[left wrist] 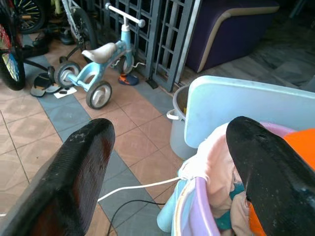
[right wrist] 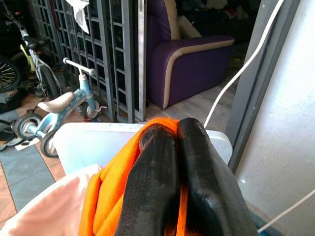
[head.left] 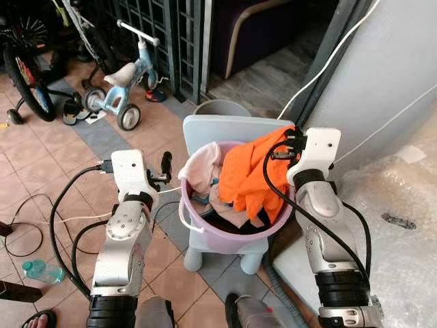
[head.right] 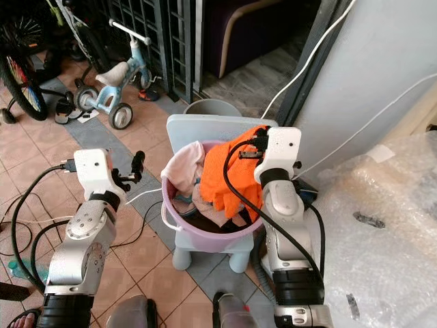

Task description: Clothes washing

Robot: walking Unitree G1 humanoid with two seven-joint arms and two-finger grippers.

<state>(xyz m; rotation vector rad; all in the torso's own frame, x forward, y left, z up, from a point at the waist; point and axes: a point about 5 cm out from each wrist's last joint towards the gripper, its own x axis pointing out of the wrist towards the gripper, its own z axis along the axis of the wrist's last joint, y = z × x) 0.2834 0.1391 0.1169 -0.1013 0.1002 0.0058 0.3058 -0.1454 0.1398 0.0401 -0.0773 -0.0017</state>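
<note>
A humanoid robot stands over a tub of laundry on a small chair.

At left, a child's tricycle [head.left: 126,85] stands on the tiled floor. The left gripper [head.left: 166,171] hovers beside the lilac tub [head.left: 225,236], fingers spread apart and holding nothing. The tub sits on a pale blue chair [head.left: 205,130]. The right gripper [right wrist: 179,162] pinches an orange garment [head.left: 249,174], which drapes over the tub's right rim.

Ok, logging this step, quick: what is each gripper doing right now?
Left gripper: open, holding nothing, beside the bucket.
Right gripper: shut on the orange cloth.
</note>
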